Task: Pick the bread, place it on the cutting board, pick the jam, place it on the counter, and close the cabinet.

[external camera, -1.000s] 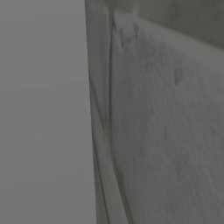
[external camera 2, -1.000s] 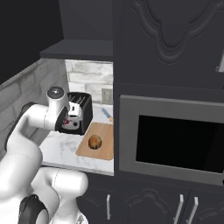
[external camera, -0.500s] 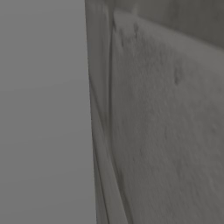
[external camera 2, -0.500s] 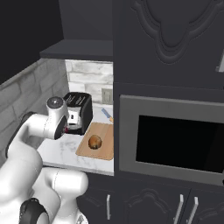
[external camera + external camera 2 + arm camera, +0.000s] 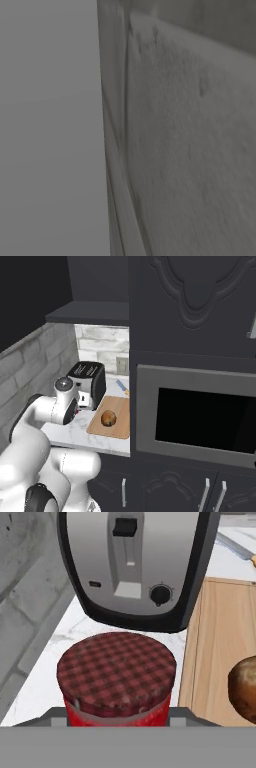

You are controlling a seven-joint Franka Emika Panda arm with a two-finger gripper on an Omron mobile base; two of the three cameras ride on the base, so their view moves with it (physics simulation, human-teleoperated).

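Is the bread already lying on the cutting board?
Yes, in the right base view the round brown bread lies on the wooden cutting board, right of the toaster.

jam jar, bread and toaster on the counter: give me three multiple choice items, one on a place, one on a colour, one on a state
1. Where does the bread lie?
A. on the cutting board
B. in the toaster
C. on the microwave

2. What covers the jam jar?
A. a plain white lid
B. a red checked lid
C. a green lid

3. How does the jam jar stand?
A. tipped on its side
B. upside down
C. upright, lid on

Answers:
1 A: the brown roll rests on the wooden board beside the toaster.
2 B: the hand view shows a red plaid top.
3 C: the lid faces up, closed.
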